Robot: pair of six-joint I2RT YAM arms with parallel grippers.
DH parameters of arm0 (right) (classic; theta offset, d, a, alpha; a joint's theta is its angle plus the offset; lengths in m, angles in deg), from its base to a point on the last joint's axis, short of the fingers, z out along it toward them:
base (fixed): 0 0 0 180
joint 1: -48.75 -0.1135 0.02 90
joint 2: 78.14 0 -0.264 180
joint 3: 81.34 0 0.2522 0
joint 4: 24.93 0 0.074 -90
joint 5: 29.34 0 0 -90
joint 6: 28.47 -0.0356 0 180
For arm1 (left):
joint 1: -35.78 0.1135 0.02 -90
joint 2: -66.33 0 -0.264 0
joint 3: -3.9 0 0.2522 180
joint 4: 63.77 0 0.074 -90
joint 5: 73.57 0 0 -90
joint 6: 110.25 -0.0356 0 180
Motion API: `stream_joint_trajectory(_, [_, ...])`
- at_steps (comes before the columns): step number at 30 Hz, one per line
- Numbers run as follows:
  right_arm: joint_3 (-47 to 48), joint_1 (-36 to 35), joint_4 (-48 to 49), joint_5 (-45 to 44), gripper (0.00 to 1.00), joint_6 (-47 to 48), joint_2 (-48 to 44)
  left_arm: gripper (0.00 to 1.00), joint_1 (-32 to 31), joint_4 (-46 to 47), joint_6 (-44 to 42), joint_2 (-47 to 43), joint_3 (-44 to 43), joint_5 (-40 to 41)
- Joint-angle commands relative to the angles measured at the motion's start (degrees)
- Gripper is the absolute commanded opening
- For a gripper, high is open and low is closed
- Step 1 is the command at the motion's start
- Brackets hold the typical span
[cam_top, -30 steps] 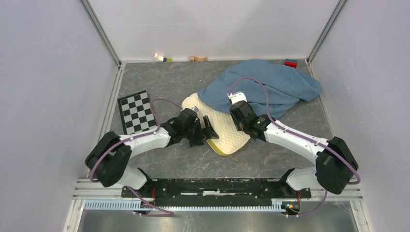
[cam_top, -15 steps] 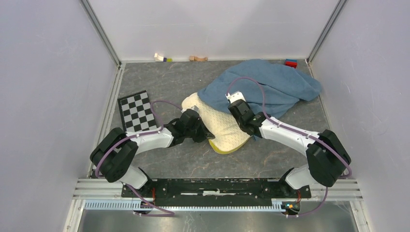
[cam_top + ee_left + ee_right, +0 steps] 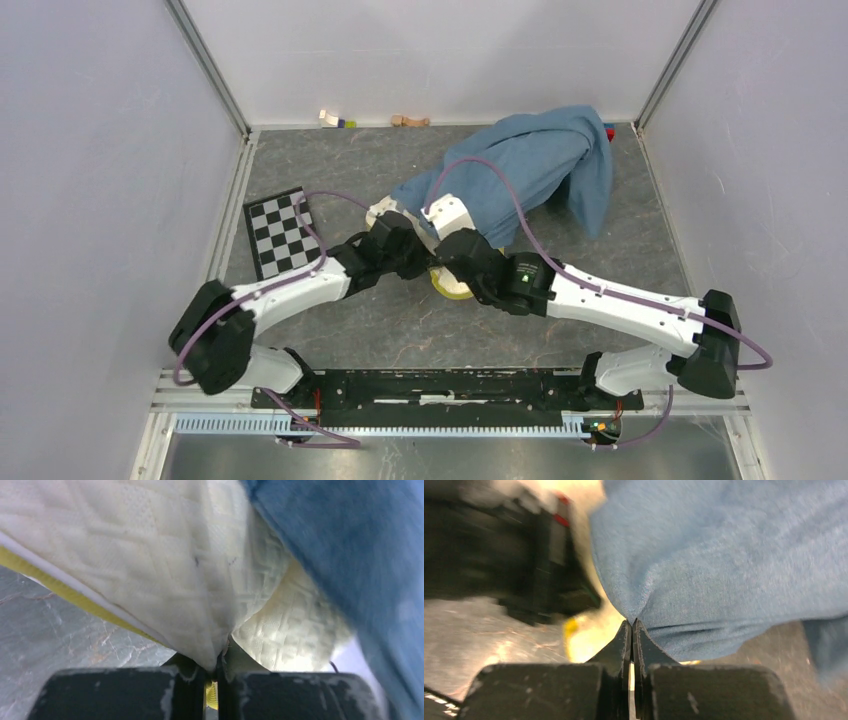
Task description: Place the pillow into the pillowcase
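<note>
The cream pillow [image 3: 150, 555] with its yellow band is pinched at its near edge by my left gripper [image 3: 218, 656], which is shut on it and holds it off the table. From above only a cream corner of the pillow [image 3: 384, 211] and a yellow bit show beside my left gripper [image 3: 424, 257]. The dusty-blue pillowcase [image 3: 530, 165] is drawn over the pillow, bunched up toward the back right. My right gripper [image 3: 632, 626] is shut on the pillowcase [image 3: 724, 555] at its edge, close to the left gripper. In the top view the right gripper [image 3: 441, 238] sits under its white wrist mount.
A checkerboard [image 3: 280, 232] lies at the left of the grey table. Small blocks [image 3: 336, 120] and a wooden piece [image 3: 410, 121] sit by the back wall. A red-blue block [image 3: 609, 130] peeks out behind the pillowcase. White walls close in the sides.
Both grippers closed, the left on the pillow's edge, the right on the pillowcase's edge. The right arm then swung left, dragging the pillowcase over the pillow; the cloth bunched up.
</note>
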Motion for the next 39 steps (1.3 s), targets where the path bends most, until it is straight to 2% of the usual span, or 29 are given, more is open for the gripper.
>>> stream_joint_trajectory(1, [-8.26,1.37,1.81,-2.13,0.00,-6.33,-4.59,0.02,-0.53,1.90,3.18,-12.53,-2.44,7.65])
stream_joint_trajectory(6, [-17.23,3.06,2.09,-1.49,0.00,-10.07,-10.05,0.02,-0.48,-1.28,4.29,-20.41,-1.02,17.05])
stream_joint_trajectory(10, [-20.12,3.29,0.50,-0.33,0.00,-12.52,-11.95,0.02,-0.74,-3.21,3.43,-16.85,-1.98,14.17])
stream_joint_trajectory(14, [-16.55,2.27,1.84,3.46,0.00,-11.45,-14.82,0.02,-2.42,-4.40,0.95,-12.78,-2.39,15.35])
stream_joint_trajectory(19, [-1.30,-5.30,-1.04,-0.58,0.00,-6.71,-14.24,0.02,-3.53,-8.34,-5.13,-9.32,-6.98,14.27])
stream_joint_trajectory(25, [20.98,-16.35,-6.15,-11.83,0.00,2.63,-6.65,0.02,-6.41,-13.08,-12.96,-12.81,-16.62,9.25])
stream_joint_trajectory(28, [36.01,-17.80,-8.60,-16.61,0.00,8.62,-0.88,0.03,-7.91,-14.91,-13.63,-15.75,-20.97,3.83])
stream_joint_trajectory(31, [46.90,-17.74,-6.73,-22.40,0.00,16.83,4.96,0.03,-9.37,-15.02,-11.02,-18.59,-22.44,-2.51])
stream_joint_trajectory(33, [51.26,-15.68,-4.58,-22.86,0.00,20.52,8.40,0.08,-9.72,-15.86,-8.44,-19.69,-23.04,-6.43])
stream_joint_trajectory(35, [50.67,-7.27,-3.79,-14.24,0.00,18.16,9.73,0.20,-9.82,-16.34,-5.67,-21.43,-22.35,-8.76])
stream_joint_trajectory(36, [48.00,-1.84,-2.21,-8.44,0.00,16.36,9.58,0.26,-9.77,-16.34,-4.48,-22.68,-21.43,-8.98])
stream_joint_trajectory(39, [35.39,10.14,4.83,4.56,0.00,14.23,10.09,0.55,-9.83,-16.35,-2.29,-26.62,-19.43,-8.78])
